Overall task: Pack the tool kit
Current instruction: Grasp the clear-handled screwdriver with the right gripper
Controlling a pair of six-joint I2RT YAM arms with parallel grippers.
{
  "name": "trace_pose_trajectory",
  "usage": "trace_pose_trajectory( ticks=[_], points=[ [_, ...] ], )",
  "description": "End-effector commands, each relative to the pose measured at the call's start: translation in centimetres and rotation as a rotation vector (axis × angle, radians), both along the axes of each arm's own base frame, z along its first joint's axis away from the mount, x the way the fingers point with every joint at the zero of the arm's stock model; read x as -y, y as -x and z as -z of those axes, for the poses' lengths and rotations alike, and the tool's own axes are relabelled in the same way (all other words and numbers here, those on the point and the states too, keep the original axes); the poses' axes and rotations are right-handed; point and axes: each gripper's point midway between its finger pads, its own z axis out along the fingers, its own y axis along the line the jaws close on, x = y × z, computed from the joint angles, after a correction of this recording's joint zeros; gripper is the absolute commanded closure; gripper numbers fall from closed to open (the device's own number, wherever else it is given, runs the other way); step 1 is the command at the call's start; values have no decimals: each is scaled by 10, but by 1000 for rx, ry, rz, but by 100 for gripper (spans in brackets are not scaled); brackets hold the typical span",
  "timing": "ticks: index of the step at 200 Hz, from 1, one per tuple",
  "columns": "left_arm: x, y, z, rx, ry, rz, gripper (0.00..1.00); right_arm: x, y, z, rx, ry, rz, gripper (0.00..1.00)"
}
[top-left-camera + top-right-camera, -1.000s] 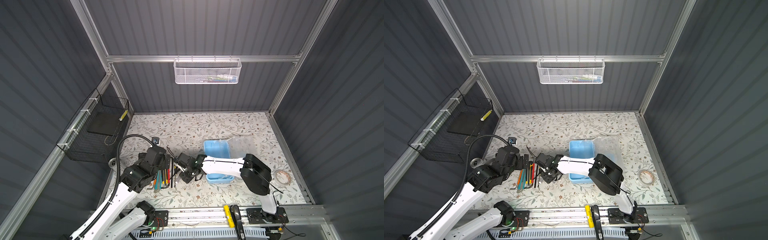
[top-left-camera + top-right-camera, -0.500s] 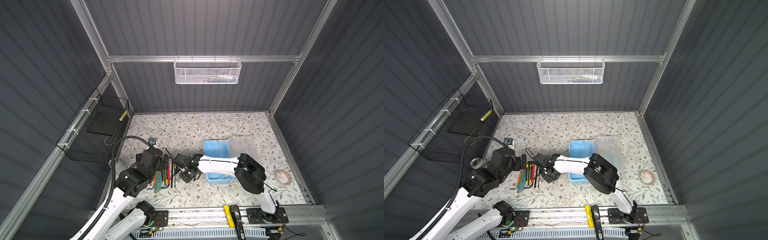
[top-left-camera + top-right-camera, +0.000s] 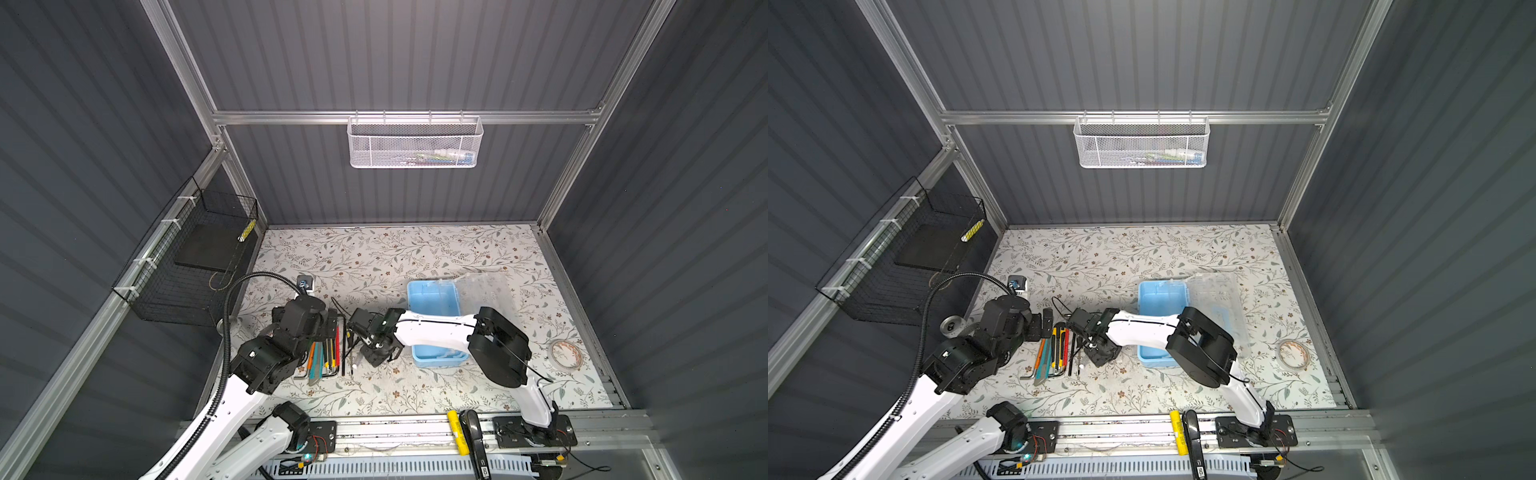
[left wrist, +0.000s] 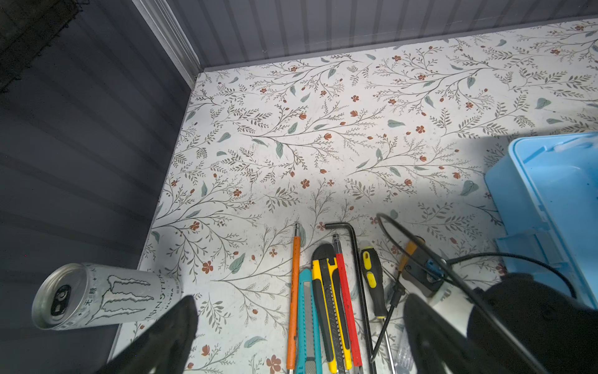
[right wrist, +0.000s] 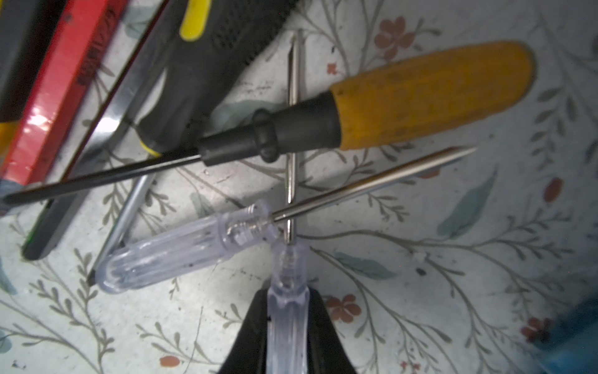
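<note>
left gripper [image 4: 301, 304]: spread wide apart, lower frame edge | right gripper [image 5: 288, 299]: clamped on clear-handled screwdriver [image 5: 287, 268], lower centre | tool kit [image 3: 432, 297]: open, centre-right

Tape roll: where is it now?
In both top views the tape roll lies flat on the right side of the table, right of the tool kit and apart from it.

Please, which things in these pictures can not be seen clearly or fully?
White mesh basket: contents too small, both top views.
Tool kit: part hidden under the right arm, both top views.
Held clear screwdriver in the right hand: handle end cut off by the right wrist view's edge.
</note>
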Motion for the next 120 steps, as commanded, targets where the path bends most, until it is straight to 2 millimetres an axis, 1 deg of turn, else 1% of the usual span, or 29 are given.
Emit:
trace_pose_trajectory(
  ticks=[1, 27, 71, 120],
  points=[
    [1, -3, 4, -13, -16, 8, 1, 14, 0, -18, 9, 15, 26, 95],
    [2, -4, 7, -26, -27, 5, 1, 20, 2, -34, -29, 9, 19, 100],
    [2, -7, 12, -46, -40, 0, 1, 33, 10, -53, -140, -3, 1, 100],
    [1, -9, 17, -62, -50, -9, 1, 47, 19, -67, -217, 47, -51, 100]
  ],
)
